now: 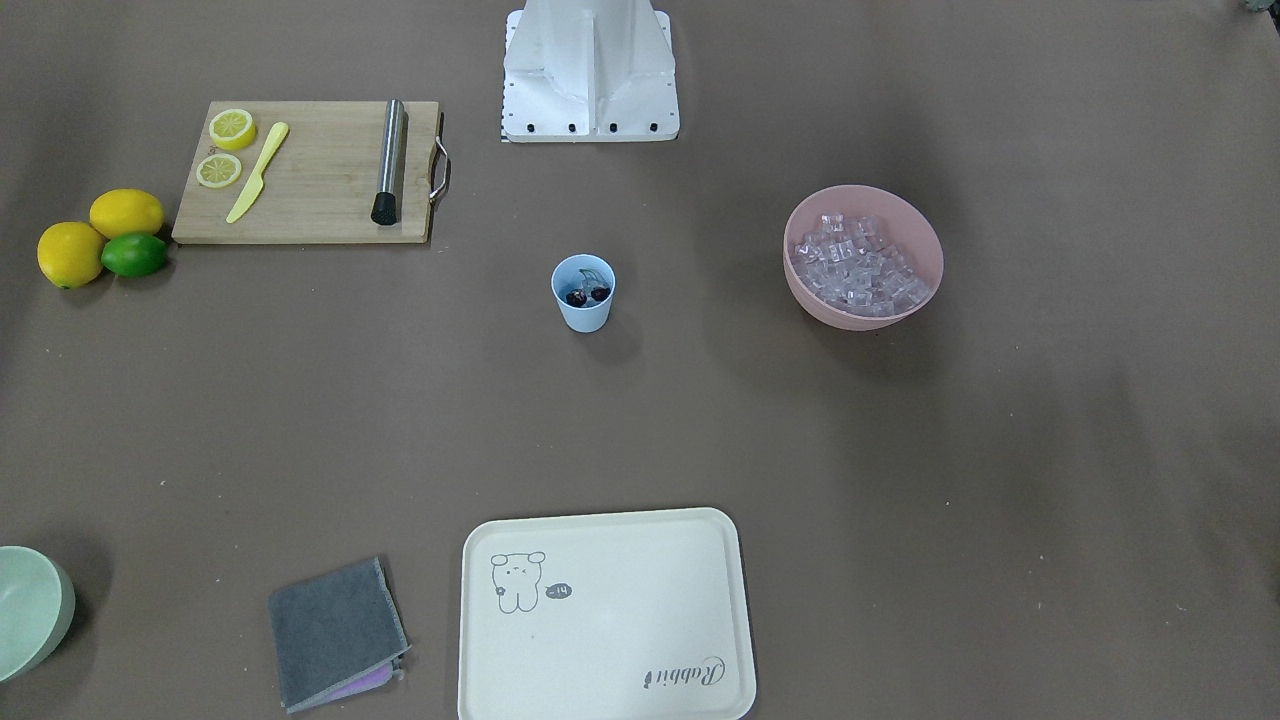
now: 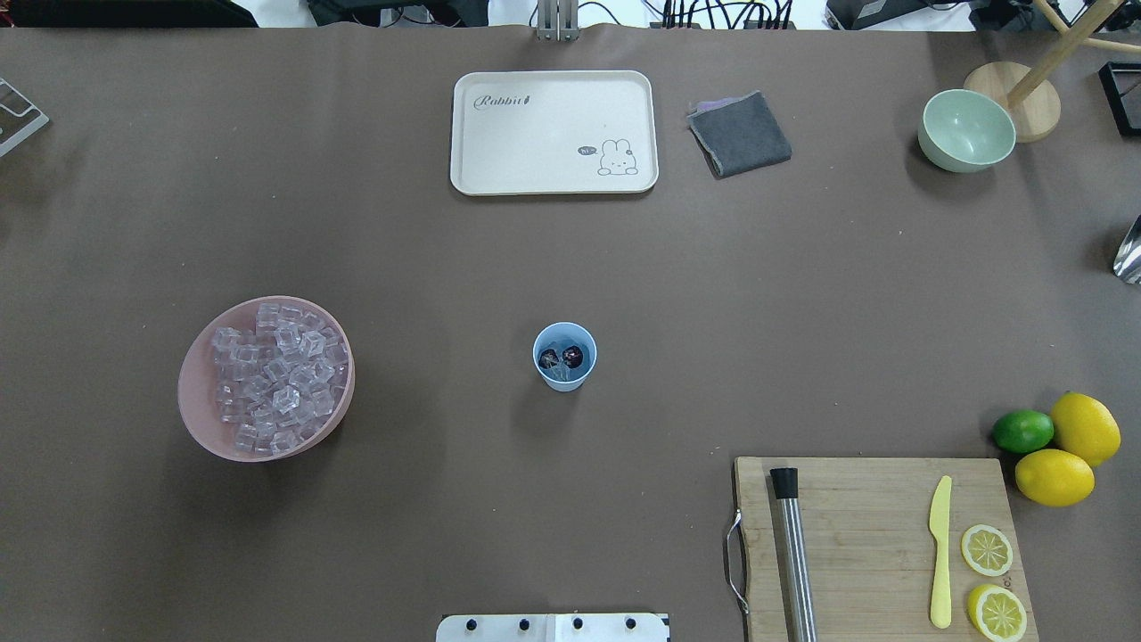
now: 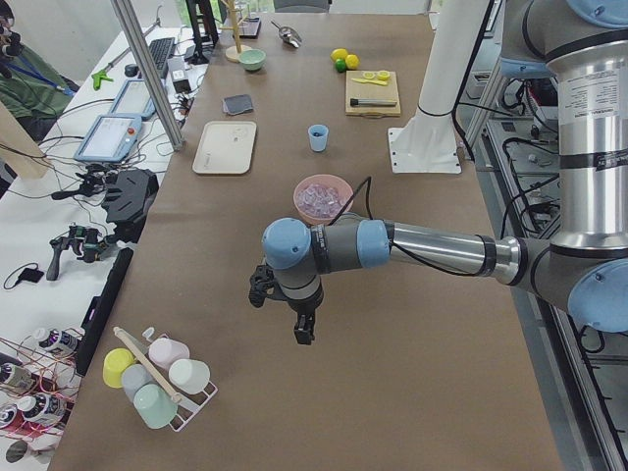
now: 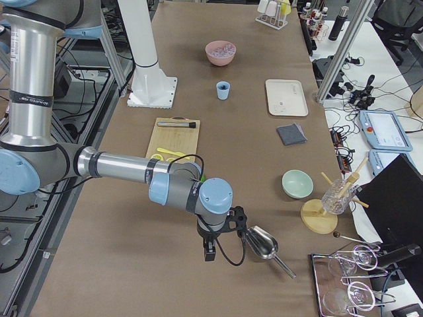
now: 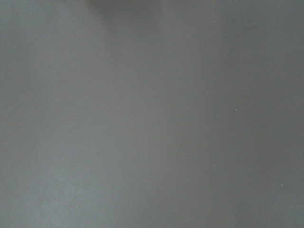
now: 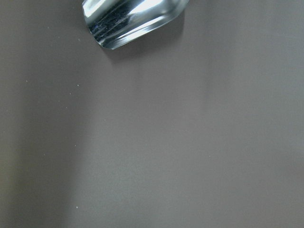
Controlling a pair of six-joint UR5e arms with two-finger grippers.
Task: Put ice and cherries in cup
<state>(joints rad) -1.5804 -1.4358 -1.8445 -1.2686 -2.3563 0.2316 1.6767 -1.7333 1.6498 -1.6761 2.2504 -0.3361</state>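
The brown surface (image 2: 802,294) is mostly bare in the middle, with both arms drawn out to its far ends. The left arm (image 3: 422,245) hangs its end effector (image 3: 303,332) over an empty stretch at its own end. The right arm (image 4: 125,168) does the same at the other end, its end effector (image 4: 210,249) just beside a metal scoop (image 4: 260,243) lying on the cloth. From where I stand I cannot tell whether either end effector is open or closed. Neither wrist camera shows any fingers, and nothing appears to be carried.

The pink bowl (image 2: 198,428) sits on the robot's left side, well apart from the cup (image 1: 583,316), which stands upright near the centre in front of the base. The ice (image 2: 272,374) is heaped in that bowl. The cherries (image 1: 588,295) already lie inside the cup, and something clear and glassy seems to be in there with them, probably a cube or so.

By my reckoning the job is close to done, with only a top-up of ice left, if any. To do that well I'd come at the bowl from above, take a small load and carry it level. I'd tip it low over the cup's rim so no cube knocks the light tumbler over or bounces out.
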